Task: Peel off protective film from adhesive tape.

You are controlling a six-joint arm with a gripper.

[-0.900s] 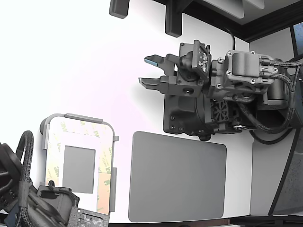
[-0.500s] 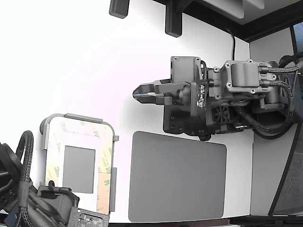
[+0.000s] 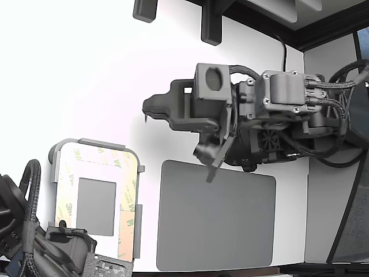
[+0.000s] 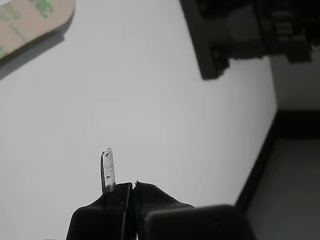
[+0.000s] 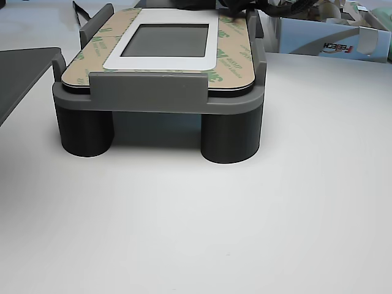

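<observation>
Gripper: one is seen (image 3: 147,111), its jaws brought together with no visible gap; in the wrist view (image 4: 132,186) only a small pale translucent sliver (image 4: 107,169) is seen standing up from the closed tips. What that sliver is cannot be told.
Arm pose: the arm is reached in from the exterior view's right, the wrist rolled so that a housing with an oval recess faces upward, the tips held over bare white table (image 3: 86,69).
Adhesive tape: one frame of strips (image 3: 126,228) is counted, set round a grey rectangle on one grey holder (image 3: 95,143); it lies well apart from the tips, below and toward the exterior view's left.
Protective film: cream liner with green print (image 5: 228,56) is seen along the frame; a tan stretch is seen on one side strip.
Dark mat: one (image 3: 216,216), just beneath the wrist body.
Second arm: cabling (image 3: 23,231) is seen beside the holder.
Only in the other view: the holder's round legs.
Only in the wrist view: the tips' contact, and a rounded corner of printed liner (image 4: 30,20) far from them.
</observation>
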